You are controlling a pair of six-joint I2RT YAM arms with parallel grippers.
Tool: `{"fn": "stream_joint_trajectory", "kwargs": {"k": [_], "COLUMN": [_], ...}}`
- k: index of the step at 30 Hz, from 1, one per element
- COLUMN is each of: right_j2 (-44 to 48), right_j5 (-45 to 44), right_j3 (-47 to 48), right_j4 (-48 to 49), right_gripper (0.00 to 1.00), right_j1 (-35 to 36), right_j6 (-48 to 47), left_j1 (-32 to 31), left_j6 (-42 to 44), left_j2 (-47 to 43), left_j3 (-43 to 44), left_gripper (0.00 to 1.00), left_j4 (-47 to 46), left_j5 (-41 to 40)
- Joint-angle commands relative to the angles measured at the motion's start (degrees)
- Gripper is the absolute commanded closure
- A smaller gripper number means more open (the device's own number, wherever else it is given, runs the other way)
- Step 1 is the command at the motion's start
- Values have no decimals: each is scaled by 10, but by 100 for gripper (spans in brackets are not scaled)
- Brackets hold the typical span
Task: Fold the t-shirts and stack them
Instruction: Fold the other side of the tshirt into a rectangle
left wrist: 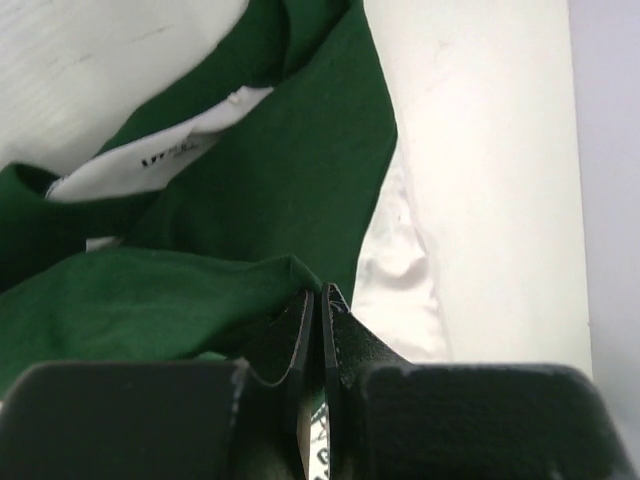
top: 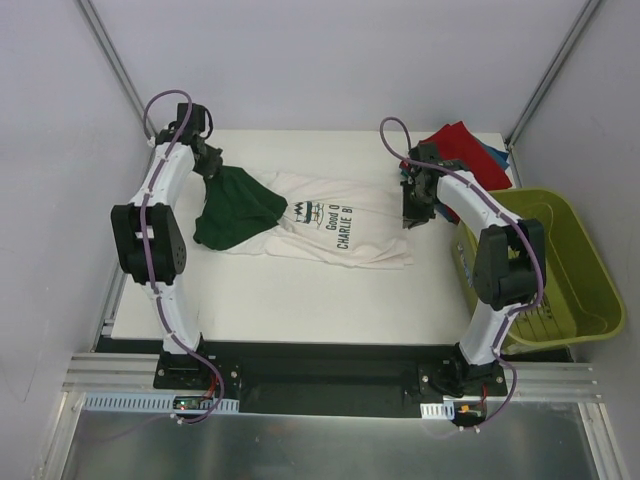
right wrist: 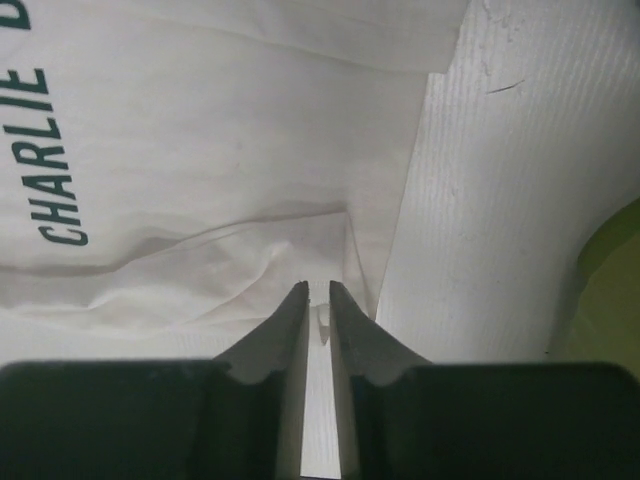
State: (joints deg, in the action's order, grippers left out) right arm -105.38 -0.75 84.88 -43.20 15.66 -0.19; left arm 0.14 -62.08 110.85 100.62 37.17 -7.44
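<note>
Olive basket (top: 560, 270) sits right of the right fingers (top: 411, 220), which are slightly parted over the hem of the cream shirt (top: 330, 225) on the white tabletop (top: 300, 300). Further off, the left fingers (top: 213, 172) pinch its green sleeve (top: 235, 210). Beyond the right fingers lie a red shirt (top: 462, 145) and a teal shirt (top: 497, 154), with grey walls behind.

The table (top: 300, 300) bears a cream-white t-shirt (top: 335, 225) and a folded t-shirt pile (top: 466, 148).

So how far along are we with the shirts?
Done: red shirt and blue shirt look folded in the far right corner. In hand: left gripper pinches the cream shirt's green cloth; right gripper, jaws slightly apart, sits at its hem. Left: finish folding, then stack it.
</note>
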Motion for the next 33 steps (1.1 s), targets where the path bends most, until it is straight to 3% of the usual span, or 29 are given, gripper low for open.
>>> {"fn": "stream_joint_trajectory", "kwargs": {"k": [1, 7, 11, 12, 17, 21, 22, 23, 25, 27, 30, 33], "right_j2": [18, 53, 65, 65, 55, 33, 28, 27, 24, 18, 10, 10], "right_j5": [65, 156, 127, 109, 95, 100, 102, 108, 114, 104, 63, 31], "right_j3": [-7, -69, -109, -118, -124, -112, -107, -104, -100, -88, -90, -97], "right_j4": [16, 51, 51, 50, 54, 62, 67, 71, 73, 63, 46, 39], "right_gripper": [77, 60, 56, 49, 37, 40, 44, 57, 64, 62, 51, 48], "right_j1": [1, 2, 2, 2, 2, 2, 2, 2, 2, 2, 2, 2], "right_j6": [-50, -60, -40, -36, -16, -8, -6, -3, 0, 0, 17, 26], "left_j1": [15, 20, 21, 20, 21, 22, 22, 22, 24, 27, 27, 28], "left_j6": [25, 41, 50, 50, 56, 61, 63, 63, 64, 64, 66, 69], "left_j2": [46, 84, 84, 83, 74, 68, 66, 64, 60, 54, 48, 45], "left_j3": [59, 55, 42, 39, 27, 22, 22, 21, 19, 15, 10, 5], "left_gripper": [100, 100, 100, 100, 100, 100, 100, 100, 100, 100, 100, 100], "left_j4": [3, 3, 2, 3, 3, 3, 3, 3, 4, 3, 3, 3], "left_j5": [2, 39, 44, 44, 40, 37, 36, 35, 34, 33, 30, 29]}}
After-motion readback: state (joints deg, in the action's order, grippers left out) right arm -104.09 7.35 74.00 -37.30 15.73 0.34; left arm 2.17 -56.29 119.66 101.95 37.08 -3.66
